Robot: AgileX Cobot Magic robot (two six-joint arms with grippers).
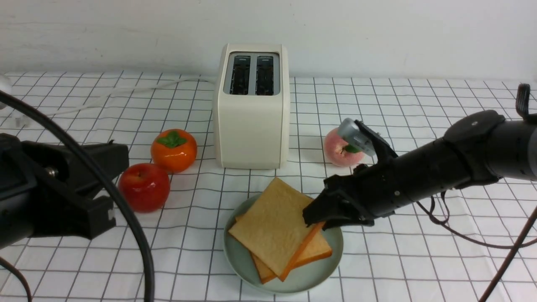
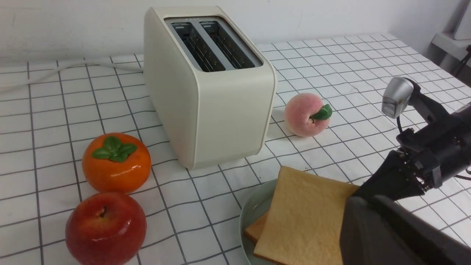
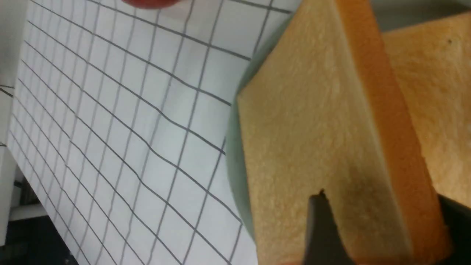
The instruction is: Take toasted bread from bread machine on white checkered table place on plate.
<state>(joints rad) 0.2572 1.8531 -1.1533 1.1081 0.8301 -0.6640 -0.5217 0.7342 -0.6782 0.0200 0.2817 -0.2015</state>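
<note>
Both slots of the cream bread machine (image 1: 251, 126) (image 2: 209, 103) on the white checkered table (image 1: 419, 260) show no bread. Two slices of toasted bread lie on the mint-green plate (image 1: 247, 268) (image 2: 254, 209) in front of it. The upper slice (image 1: 272, 222) (image 2: 305, 221) (image 3: 305, 121) leans tilted over the lower slice (image 1: 316, 251) (image 3: 438, 92). My right gripper (image 1: 312, 220) (image 3: 386, 206) is open, one finger either side of the upper slice's right corner. My left gripper (image 1: 90, 188) (image 2: 371, 217) hangs shut and empty at the left, away from the plate.
An orange persimmon (image 1: 174, 150) and a red apple (image 1: 144, 186) sit left of the toaster. A pink peach (image 1: 342, 147) lies to its right, just behind my right arm. The toaster's white cord (image 1: 105, 94) runs off to the back left. A white wall stands behind.
</note>
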